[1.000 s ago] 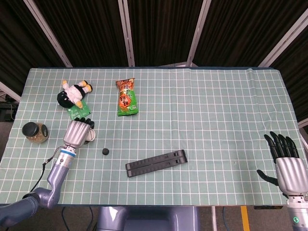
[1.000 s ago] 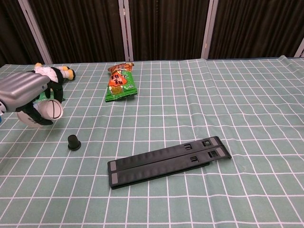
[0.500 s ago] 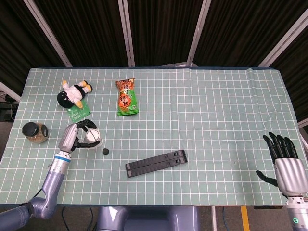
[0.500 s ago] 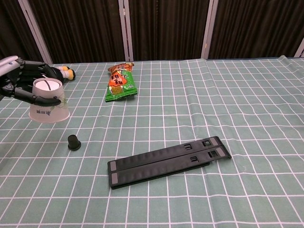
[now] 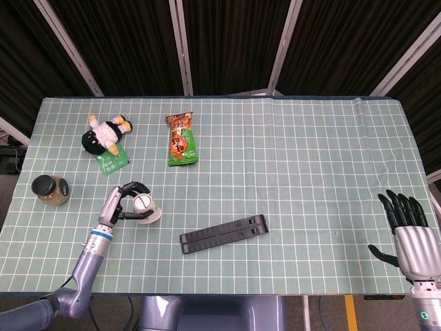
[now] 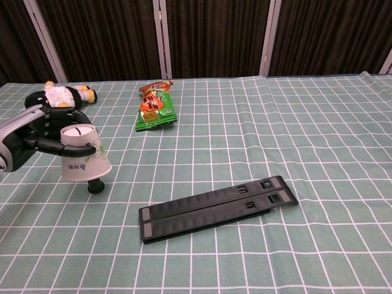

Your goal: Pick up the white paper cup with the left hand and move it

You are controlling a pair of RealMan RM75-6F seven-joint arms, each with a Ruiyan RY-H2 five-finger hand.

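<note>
The white paper cup is upside down, held in the air by my left hand, whose fingers wrap around it near its upturned base. It hangs just above a small black knob on the table. My right hand stays at the table's front right corner with its fingers spread and nothing in it; the chest view does not show it.
A black folded stand lies at the front middle. A green snack bag and a plush penguin on a green packet sit further back. A glass jar stands at the left edge.
My left hand has carried the cup to the right and toward the front, turning it from tilted to upside down; it now hovers over the black knob. The right hand has stayed still.
</note>
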